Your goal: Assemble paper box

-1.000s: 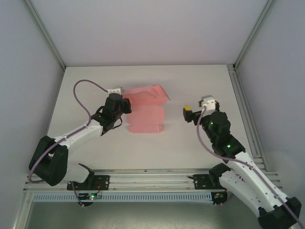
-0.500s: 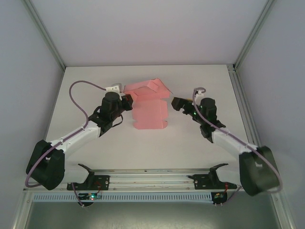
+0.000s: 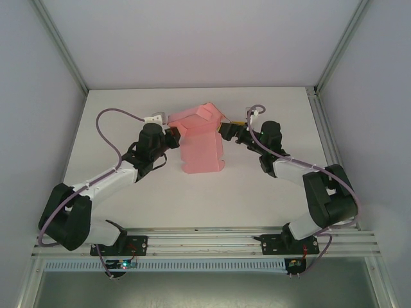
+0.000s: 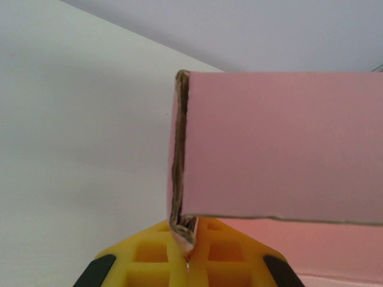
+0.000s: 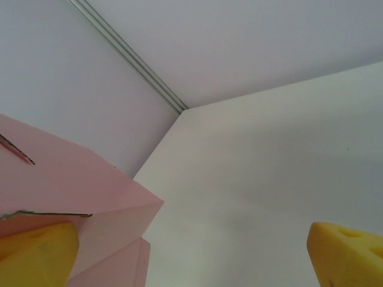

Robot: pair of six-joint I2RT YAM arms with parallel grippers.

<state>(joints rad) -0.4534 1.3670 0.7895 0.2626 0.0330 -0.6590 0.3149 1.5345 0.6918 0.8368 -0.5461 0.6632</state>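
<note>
1. The paper box [image 3: 202, 144] lies at the middle of the desk [image 3: 270, 192], a little toward the far side. Its near panel is flat and its far part is folded up.
2. Its long axis runs from near to far, and the raised flaps are at the far end.
3. Your left end effector [image 3: 172, 138] stays closed on the left edge of the raised card.
4. Your right end effector [image 3: 226, 133], jaws wide apart, has just swung in from the right to the right far flap. Whether it touches the flap, I cannot tell.
5. I judge both arms can now fold the walls. It is an early stage.
</note>
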